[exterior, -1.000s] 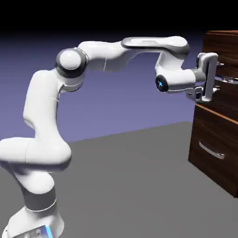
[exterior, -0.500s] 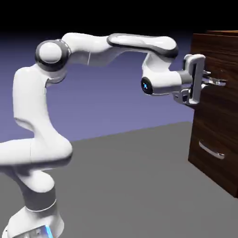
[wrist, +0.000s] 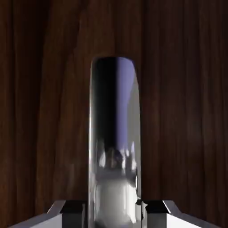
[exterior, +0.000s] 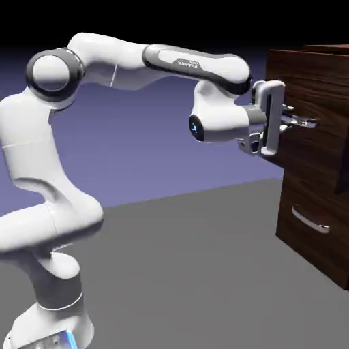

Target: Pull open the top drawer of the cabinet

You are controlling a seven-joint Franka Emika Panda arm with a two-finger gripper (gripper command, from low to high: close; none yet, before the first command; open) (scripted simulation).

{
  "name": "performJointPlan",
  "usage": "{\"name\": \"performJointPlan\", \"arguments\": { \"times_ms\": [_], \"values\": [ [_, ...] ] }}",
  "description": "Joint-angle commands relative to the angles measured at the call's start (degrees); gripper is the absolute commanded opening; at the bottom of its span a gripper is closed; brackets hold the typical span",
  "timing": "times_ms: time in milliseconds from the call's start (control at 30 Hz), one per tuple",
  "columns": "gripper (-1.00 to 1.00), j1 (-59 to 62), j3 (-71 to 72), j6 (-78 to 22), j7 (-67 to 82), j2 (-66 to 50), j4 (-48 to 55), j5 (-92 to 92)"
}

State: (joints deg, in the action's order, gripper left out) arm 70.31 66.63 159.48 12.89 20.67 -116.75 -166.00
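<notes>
Here, we see tall dark wood cabinet (exterior: 320, 225) at exterior view's right; top drawer (exterior: 307, 102) already partly out past lower front, more pull left, we judge. White arm's end effector (exterior: 300, 123) clamped tight on silver handle (wrist: 115, 142). Grey bench (exterior: 191, 272), blue-violet backdrop behind.

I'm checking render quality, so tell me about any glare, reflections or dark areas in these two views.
Hand view: the silver handle mirrors blue-violet backdrop and pale blurred shapes; wood behind is dim. Exterior view: black band along the top, soft highlights on the white arm, no blur.
</notes>
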Motion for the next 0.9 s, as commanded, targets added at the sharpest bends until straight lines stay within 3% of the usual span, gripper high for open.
{"name": "performJointPlan", "arguments": {
  "times_ms": [0,433,867],
  "values": [
    [-1.00,-2.08,-1.96,-0.02,0.10,0.24,-0.86,0.00],
    [-1.00,-27.40,-25.83,-0.55,0.58,7.12,-12.82,0.42],
    [-1.00,-5.84,-8.42,-7.86,-31.37,25.38,-17.17,13.48]
  ]
}}
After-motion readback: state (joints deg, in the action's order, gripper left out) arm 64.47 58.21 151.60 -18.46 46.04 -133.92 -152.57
